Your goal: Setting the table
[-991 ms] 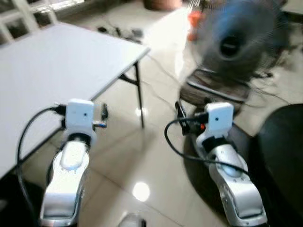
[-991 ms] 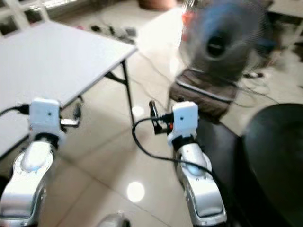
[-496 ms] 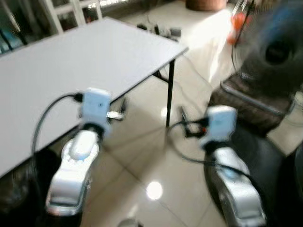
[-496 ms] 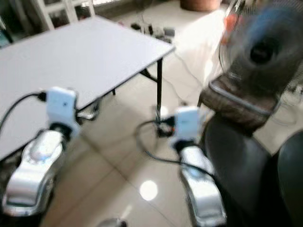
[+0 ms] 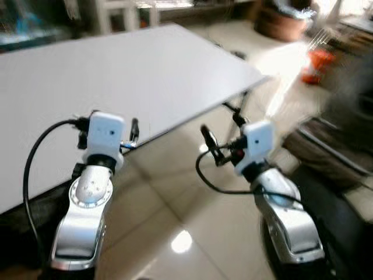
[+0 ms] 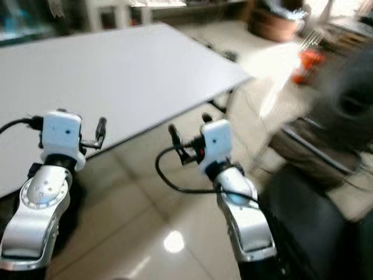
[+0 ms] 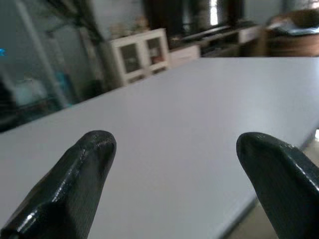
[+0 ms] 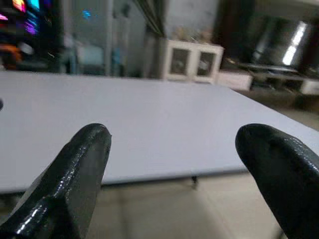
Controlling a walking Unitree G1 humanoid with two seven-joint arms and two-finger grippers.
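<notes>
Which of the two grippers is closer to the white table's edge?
The left gripper, right at the table edge; the right gripper hangs over the floor.

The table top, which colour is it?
The table top is plain pale grey-white; the left eye view shows it best.

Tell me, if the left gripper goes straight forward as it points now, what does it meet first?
Probably nothing soon: the open left gripper points just above the white table; the white cabinet stands far beyond.

I see the table (image 5: 116, 87) right in front of my left gripper (image 5: 133, 129). My right gripper (image 5: 221, 137) hangs beside its edge, over the floor (image 5: 169, 204). A cabinet (image 7: 139, 55) stands behind the table.
</notes>
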